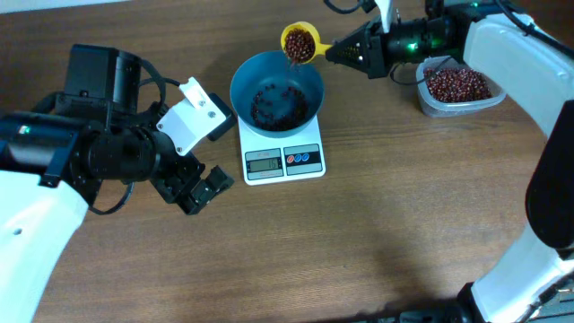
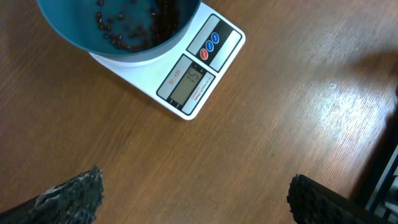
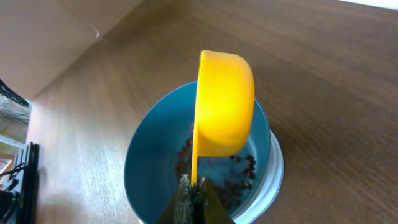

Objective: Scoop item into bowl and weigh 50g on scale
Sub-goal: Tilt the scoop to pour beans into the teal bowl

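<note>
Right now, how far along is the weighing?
Done: bowl sits on the scale with some beans in it. In hand: right gripper tips a loaded yellow scoop over the rim. Remaining: display seems to read 15, so more scoops from the tub.

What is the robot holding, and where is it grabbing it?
The right gripper holds the yellow scoop by the end of its thin handle, above the blue bowl. The left gripper is open and holds nothing.

Plenty of room around the left end effector [image 1: 199, 188]: bare tabletop [image 1: 377, 242] either side, only the scale [image 1: 284, 161] and bowl [image 1: 242, 85] ahead. The right end effector [image 1: 334, 52] is tighter, with its scoop [image 1: 299, 43] over the bowl rim in front and the tub [image 1: 448, 109] just behind.
</note>
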